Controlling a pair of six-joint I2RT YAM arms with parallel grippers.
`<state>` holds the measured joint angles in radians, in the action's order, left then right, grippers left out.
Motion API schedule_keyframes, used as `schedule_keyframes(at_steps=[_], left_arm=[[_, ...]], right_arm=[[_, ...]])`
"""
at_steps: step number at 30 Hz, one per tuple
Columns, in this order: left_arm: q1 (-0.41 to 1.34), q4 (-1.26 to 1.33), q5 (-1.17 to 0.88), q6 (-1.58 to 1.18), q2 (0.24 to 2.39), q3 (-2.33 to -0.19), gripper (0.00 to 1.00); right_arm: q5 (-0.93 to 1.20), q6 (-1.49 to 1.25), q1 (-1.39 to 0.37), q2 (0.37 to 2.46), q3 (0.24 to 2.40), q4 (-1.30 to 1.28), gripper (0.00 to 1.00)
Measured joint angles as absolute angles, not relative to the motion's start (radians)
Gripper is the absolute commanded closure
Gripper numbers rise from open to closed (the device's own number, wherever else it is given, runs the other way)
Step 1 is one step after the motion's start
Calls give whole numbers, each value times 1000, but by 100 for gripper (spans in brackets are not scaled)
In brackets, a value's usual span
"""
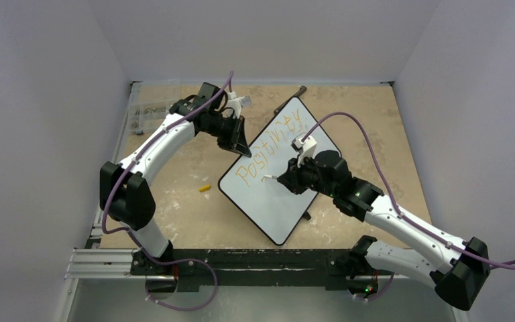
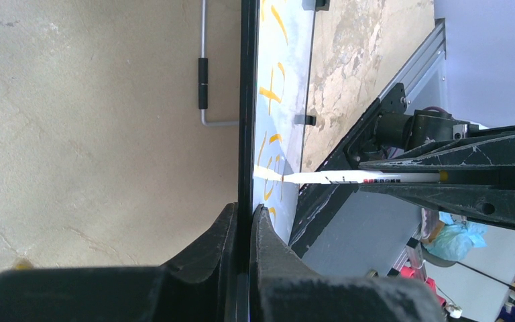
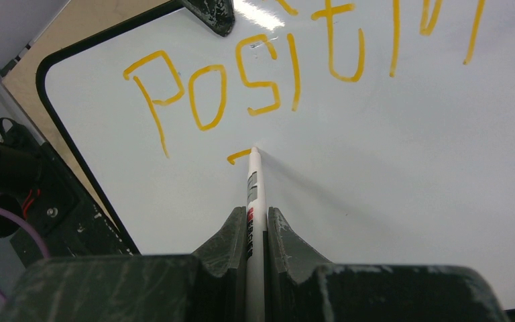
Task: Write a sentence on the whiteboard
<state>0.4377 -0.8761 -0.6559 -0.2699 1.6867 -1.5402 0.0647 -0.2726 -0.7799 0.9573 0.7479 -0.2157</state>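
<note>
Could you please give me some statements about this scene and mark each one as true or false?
1. The left gripper clamps the edge of the whiteboard. True.
2. The right gripper holds a marker with its tip on the board. True.
3. The lettering is blue. False: it is orange-yellow.
4. Three full lines are written. False: one line, with a short stroke begun beneath.
5. The small yellow object lies on the board. False: it lies on the table, beside the board.
</note>
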Motion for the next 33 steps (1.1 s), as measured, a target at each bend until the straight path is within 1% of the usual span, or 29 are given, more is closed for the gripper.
schedule_keyframes(at_steps=[7,21,33], left_arm=[[438,-876,-656,-270,1687,-1540,100],[438,-876,-656,-270,1686,-1540,100],[438,-872,-658,-271,1684,-1540,100]], right_arm=[[43,-279,-780,957,749,-218,100],[76,-324,-778,951,747,-232,100],[90,-390,-780,873,689,-309,100]])
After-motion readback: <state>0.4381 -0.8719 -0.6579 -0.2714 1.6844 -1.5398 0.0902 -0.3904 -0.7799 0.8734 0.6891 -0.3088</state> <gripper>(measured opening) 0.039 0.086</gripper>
